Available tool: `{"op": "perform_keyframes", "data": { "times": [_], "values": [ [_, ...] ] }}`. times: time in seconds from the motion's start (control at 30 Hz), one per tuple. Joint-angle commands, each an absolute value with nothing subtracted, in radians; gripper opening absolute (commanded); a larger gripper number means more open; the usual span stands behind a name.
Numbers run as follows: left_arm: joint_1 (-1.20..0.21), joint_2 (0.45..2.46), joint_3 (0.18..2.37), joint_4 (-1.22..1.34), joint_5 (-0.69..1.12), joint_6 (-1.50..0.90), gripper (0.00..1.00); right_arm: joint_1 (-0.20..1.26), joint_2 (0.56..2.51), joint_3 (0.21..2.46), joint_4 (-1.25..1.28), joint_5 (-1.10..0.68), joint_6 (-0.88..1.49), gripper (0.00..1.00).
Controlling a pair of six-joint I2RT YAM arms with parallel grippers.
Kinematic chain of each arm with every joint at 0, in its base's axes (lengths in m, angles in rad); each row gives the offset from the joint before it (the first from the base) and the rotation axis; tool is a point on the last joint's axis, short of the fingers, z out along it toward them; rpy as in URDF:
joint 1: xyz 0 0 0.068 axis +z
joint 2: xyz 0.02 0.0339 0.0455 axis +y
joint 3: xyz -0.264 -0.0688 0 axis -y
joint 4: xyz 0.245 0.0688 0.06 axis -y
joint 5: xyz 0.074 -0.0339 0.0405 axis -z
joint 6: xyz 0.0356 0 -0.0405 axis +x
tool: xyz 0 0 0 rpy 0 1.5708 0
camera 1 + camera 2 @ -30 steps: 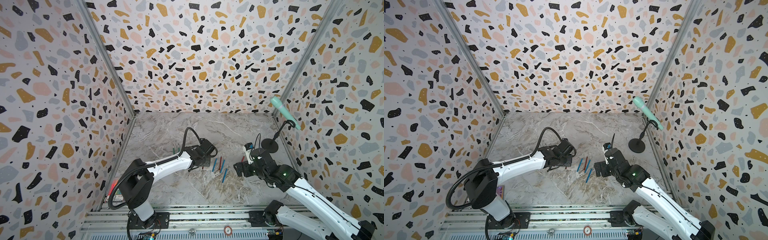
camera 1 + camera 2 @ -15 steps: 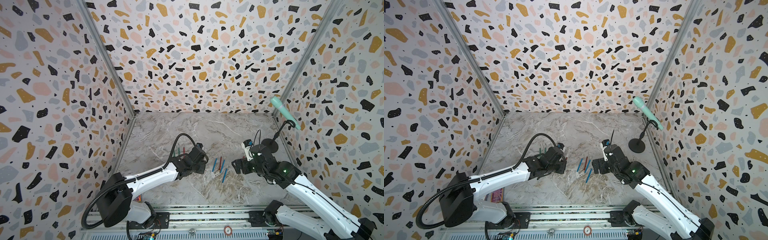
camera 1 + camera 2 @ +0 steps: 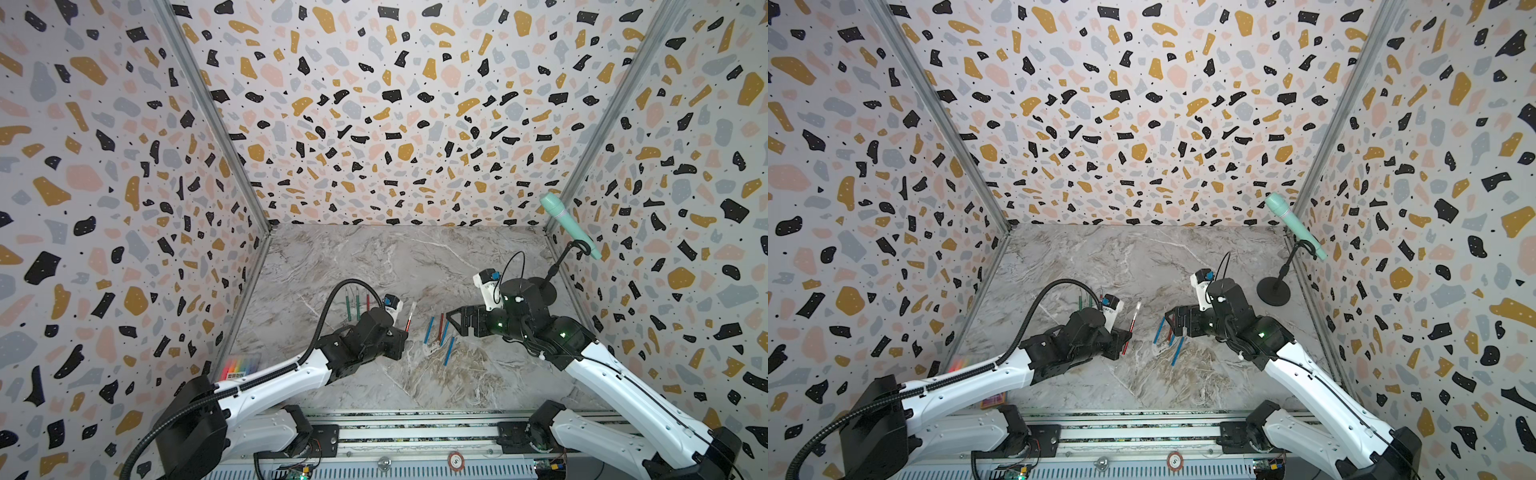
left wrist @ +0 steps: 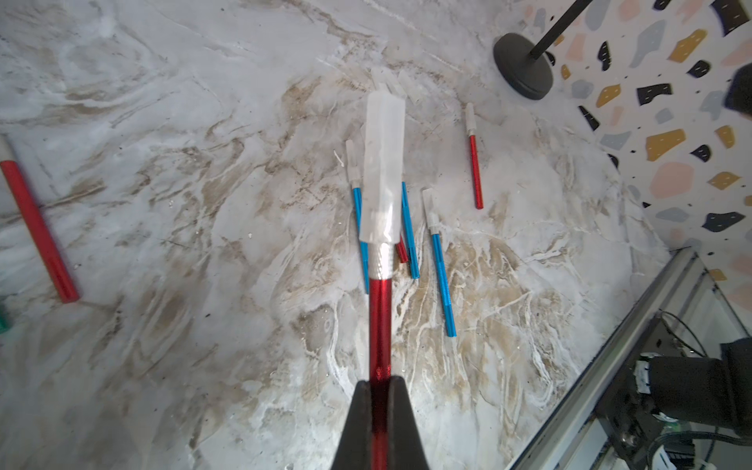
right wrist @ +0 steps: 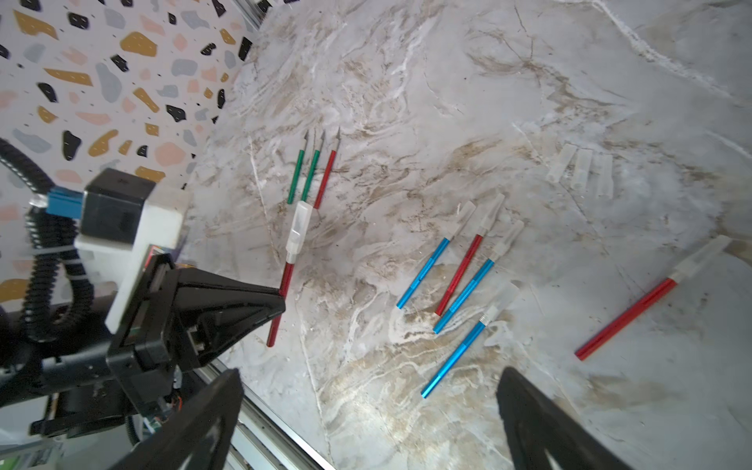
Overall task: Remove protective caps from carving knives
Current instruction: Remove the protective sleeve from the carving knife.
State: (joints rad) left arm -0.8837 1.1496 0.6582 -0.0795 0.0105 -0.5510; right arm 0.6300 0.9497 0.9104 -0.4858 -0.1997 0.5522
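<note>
While the left hand [image 4: 378, 384] is clamped on the shaft of a red carving knife [image 4: 380, 321], held off the table [image 3: 374, 257] with its clear cap [image 4: 382, 171] on, the right hand [image 5: 368, 407] hangs empty, fingers wide apart, over 4 capped knives [image 5: 459, 276] lying together. 3 uncapped knives [image 5: 310, 175] lie side by side nearer the left wall; 3 loose caps [image 5: 582, 169] lie apart.
</note>
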Motion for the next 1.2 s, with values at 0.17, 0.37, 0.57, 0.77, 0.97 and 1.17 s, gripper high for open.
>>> {"op": "perform_keyframes", "data": {
  "times": [0.17,0.37,0.57,0.77,0.97,1.17],
  "values": [
    [-0.89,1.107,0.613,0.085,0.13,-0.618,0.0,0.587,0.946,0.83,-0.196,-0.426,0.675,0.98],
    [-0.901,1.098,0.61,0.11,0.159,-0.646,0.0,0.587,0.977,0.776,-0.035,-0.483,0.736,0.92],
    [-0.91,1.08,0.609,0.146,0.184,-0.684,0.0,0.589,1.031,0.731,0.126,-0.573,0.803,0.84],
    [-0.925,1.075,0.609,0.164,0.197,-0.708,0.0,0.608,1.054,0.684,0.268,-0.581,0.85,0.78],
    [-0.931,1.072,0.611,0.169,0.197,-0.715,0.0,0.62,1.089,0.657,0.339,-0.59,0.866,0.74],
    [-0.933,1.071,0.613,0.17,0.197,-0.716,0.0,0.625,1.104,0.642,0.38,-0.594,0.881,0.68]
  ]
}}
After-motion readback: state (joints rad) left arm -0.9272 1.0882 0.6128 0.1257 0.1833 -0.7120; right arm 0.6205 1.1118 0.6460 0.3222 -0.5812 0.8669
